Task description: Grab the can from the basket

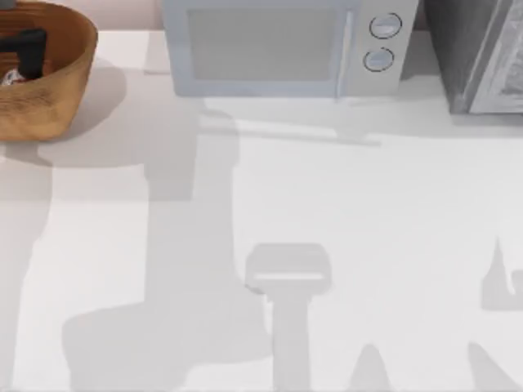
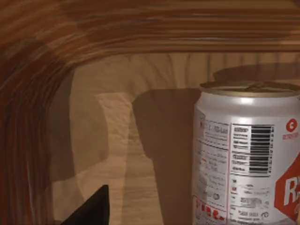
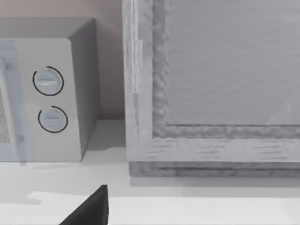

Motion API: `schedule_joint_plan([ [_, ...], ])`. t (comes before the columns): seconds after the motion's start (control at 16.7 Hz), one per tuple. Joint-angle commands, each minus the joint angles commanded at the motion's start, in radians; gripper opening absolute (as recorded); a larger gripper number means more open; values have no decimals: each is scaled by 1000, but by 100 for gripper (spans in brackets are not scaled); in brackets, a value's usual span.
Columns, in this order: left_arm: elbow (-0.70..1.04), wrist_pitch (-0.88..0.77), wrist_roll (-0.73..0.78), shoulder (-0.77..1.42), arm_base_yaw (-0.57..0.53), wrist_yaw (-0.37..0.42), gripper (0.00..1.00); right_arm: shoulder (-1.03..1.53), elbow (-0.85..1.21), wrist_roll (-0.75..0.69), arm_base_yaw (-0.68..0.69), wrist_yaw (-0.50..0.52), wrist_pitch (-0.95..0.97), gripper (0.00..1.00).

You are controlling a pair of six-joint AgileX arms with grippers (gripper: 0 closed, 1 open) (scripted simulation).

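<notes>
The orange-brown wicker basket (image 1: 57, 73) stands at the table's far left corner. My left gripper (image 1: 24, 49) reaches down inside it as a dark shape. A small white bit of the can (image 1: 11, 77) shows just beside the gripper, at the picture's edge. In the left wrist view the can (image 2: 246, 159) stands upright and close on the basket's ribbed floor (image 2: 117, 140). It has a white and red label, a barcode and a tan-gold rim. A dark edge of the left gripper (image 2: 93, 211) lies beside the can, a gap apart. My right gripper (image 3: 91, 211) is parked off to the right, facing the back wall.
A grey microwave (image 1: 278, 45) with two round knobs stands at the back middle, also in the right wrist view (image 3: 47, 93). A grey framed cabinet (image 1: 482, 53) fills the back right corner. Arm shadows lie across the white table (image 1: 368, 212).
</notes>
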Motion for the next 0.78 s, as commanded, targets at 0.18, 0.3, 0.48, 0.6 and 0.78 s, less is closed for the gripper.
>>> schedule_joint_plan([
  [0.18, 97, -1, -5, 95, -6, 1, 100, 0, 0, 0, 0, 0, 0, 100],
  [0.3, 145, -1, -8, 143, -9, 1, 100, 0, 0, 0, 0, 0, 0, 100],
  [0.48, 157, -1, -9, 155, -10, 1, 100, 0, 0, 0, 0, 0, 0, 100],
  [0.6, 157, -1, -9, 155, -10, 1, 100, 0, 0, 0, 0, 0, 0, 100],
  [0.78, 157, -1, -9, 155, -10, 1, 77, 0, 0, 0, 0, 0, 0, 100],
])
